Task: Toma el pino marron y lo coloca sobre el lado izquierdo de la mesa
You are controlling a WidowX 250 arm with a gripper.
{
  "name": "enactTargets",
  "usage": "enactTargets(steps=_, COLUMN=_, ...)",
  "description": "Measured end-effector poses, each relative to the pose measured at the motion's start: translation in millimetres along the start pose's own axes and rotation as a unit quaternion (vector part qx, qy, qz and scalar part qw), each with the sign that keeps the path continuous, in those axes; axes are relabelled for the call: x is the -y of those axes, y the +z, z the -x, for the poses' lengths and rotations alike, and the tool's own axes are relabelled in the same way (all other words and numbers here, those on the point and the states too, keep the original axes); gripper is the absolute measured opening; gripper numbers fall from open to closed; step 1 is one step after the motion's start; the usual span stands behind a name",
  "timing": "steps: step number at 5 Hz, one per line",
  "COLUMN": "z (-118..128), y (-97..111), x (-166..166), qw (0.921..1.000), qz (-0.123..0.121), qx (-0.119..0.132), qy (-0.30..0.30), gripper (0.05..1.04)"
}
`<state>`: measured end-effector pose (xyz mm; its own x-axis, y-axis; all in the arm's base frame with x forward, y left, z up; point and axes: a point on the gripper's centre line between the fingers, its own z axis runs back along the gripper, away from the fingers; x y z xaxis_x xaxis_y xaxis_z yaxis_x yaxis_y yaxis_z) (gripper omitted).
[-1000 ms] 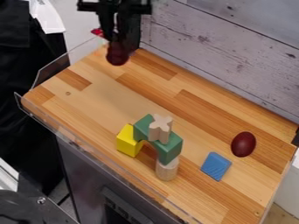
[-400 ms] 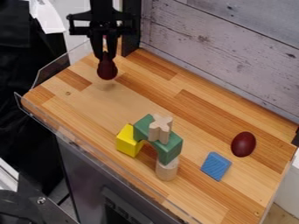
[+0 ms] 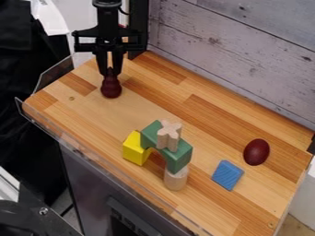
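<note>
Lowered since earlier: hand (image 3: 110, 73), gripping dark reddish-brown pin (image 3: 111, 88) upright, narrow neck, bulbous bottom.

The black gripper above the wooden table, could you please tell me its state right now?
Gripper: closed on the dark brown pin, holding it upright by its narrow top.

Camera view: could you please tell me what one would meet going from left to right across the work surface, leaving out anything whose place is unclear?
Brown pin held in the gripper → yellow block → green arch → blue block → dark red egg-shaped piece.
</note>
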<state>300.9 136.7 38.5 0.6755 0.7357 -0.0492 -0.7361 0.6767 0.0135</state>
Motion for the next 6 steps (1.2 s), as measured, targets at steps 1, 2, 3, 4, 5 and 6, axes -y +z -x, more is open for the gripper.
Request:
enactTargets(steps=1, z=-0.6, y=-1.7, x=-2.5, qw=1.0, qz=0.003, qx=-0.005, qy=0.005, gripper=0.211)
enactTargets(steps=2, z=2.0, y=-6.5, x=-2.6, qw=0.9997, qz=0.008, qx=-0.023, qy=0.006, gripper=0.472)
enactTargets(steps=3, z=4.9, y=3.8, x=-3.6, qw=0.9997, qz=0.008, qx=-0.023, qy=0.0, gripper=0.792)
enactTargets(steps=4, z=10.9, y=49.0, x=-2.1, qw=0.9997, qz=0.009, qx=0.01, qy=-0.022, gripper=0.996)
enactTargets(steps=5, z=27.2, y=84.6, x=8.4, qw=0.9977, qz=0.002, qx=0.022, qy=-0.064, gripper=0.999)
enactTargets(steps=6, z=61.6, y=106.8, x=31.2, qw=0.9891, qz=-0.024, qx=0.011, qy=-0.145, gripper=0.999)
